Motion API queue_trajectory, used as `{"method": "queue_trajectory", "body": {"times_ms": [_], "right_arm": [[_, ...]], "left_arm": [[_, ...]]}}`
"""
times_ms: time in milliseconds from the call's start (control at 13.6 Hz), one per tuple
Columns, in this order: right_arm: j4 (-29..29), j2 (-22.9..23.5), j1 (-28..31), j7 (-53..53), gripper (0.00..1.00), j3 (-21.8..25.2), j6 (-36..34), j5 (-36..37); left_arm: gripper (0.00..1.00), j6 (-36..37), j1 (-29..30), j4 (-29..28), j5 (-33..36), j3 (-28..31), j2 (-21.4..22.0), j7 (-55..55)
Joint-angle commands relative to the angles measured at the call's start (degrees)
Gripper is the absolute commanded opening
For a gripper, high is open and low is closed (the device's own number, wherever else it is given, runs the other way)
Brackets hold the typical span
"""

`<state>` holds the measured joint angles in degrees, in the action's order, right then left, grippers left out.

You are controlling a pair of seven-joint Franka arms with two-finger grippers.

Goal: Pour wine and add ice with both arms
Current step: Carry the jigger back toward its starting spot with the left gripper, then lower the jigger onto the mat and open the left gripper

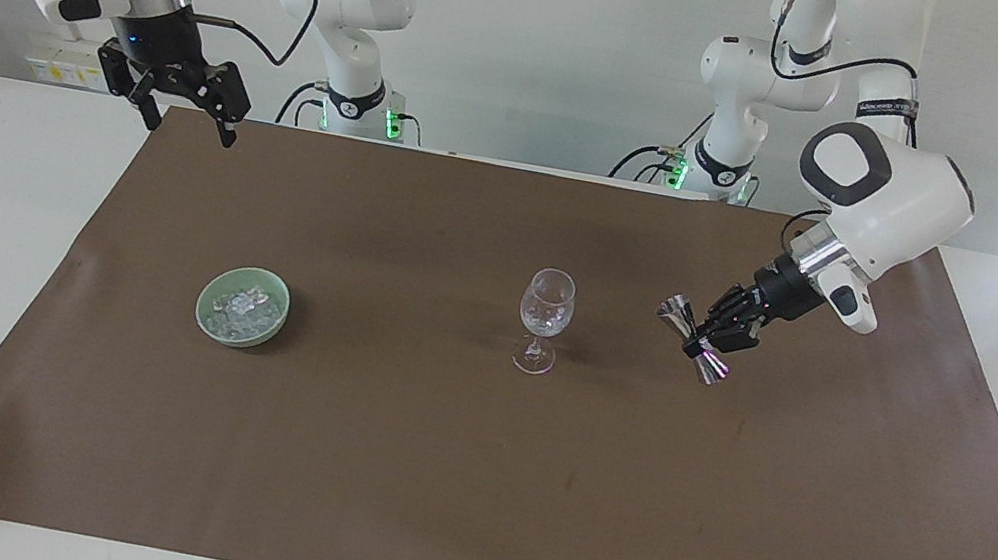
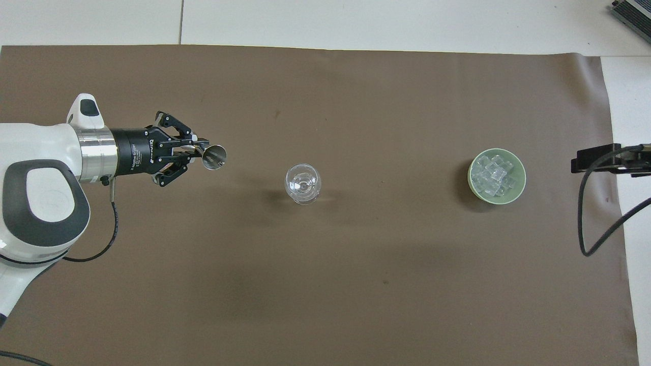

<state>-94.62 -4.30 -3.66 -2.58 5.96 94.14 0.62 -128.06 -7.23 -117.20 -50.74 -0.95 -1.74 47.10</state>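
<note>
Facing view: left gripper point(image 1: 712, 341) clenched on the waist of a steel jigger point(image 1: 693, 339), tilted, held in the air over the brown mat point(image 1: 420, 510) toward the left arm's end, apart from the wine glass point(image 1: 543, 318). Glass upright mid-mat. Ice point(image 1: 245, 309) heaped in the green bowl point(image 1: 238, 330) toward the right arm's end. Right gripper point(image 1: 187, 116) waits, jaws spread wide, holding nothing, over the mat's corner by its base.

Overhead view: left gripper point(image 2: 196, 155) grasping the jigger point(image 2: 213, 156), its mouth facing the glass point(image 2: 303, 183). Ice point(image 2: 493, 175) in the bowl point(image 2: 519, 190). Right gripper point(image 2: 592, 158) only partly in frame.

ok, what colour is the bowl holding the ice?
Pale green. The bowl shows best in the overhead view, with the clear ice heaped inside.
</note>
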Motion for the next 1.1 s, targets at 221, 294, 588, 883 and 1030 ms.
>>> {"method": "queue_trajectory", "body": {"times_ms": [221,294,588,883,1030], "right_arm": [[-0.83,-1.06,0.15,1.44,1.0,-0.07,-0.8,-0.8],[-0.83,-1.06,0.15,1.44,1.0,-0.07,-0.8,-0.8],[-0.83,-1.06,0.14,1.44,1.0,-0.07,-0.8,-0.8],[-0.83,-1.06,0.15,1.44,1.0,-0.07,-0.8,-0.8],[-0.83,-1.06,0.15,1.44,1.0,-0.07,-0.8,-0.8]], "left_arm": [[0.0,5.45,6.69,-3.2,-14.18,-0.55,0.42,0.63],[0.0,6.24,8.27,-3.9,-16.82,-0.55,0.42,1.06],[0.0,13.09,14.34,-4.35,-21.23,-0.55,-0.98,5.27],[0.0,17.75,21.1,-4.35,-25.28,-0.55,-5.02,6.95],[0.0,18.9,23.13,-4.35,-28.17,-0.55,-7.04,7.04]]}}
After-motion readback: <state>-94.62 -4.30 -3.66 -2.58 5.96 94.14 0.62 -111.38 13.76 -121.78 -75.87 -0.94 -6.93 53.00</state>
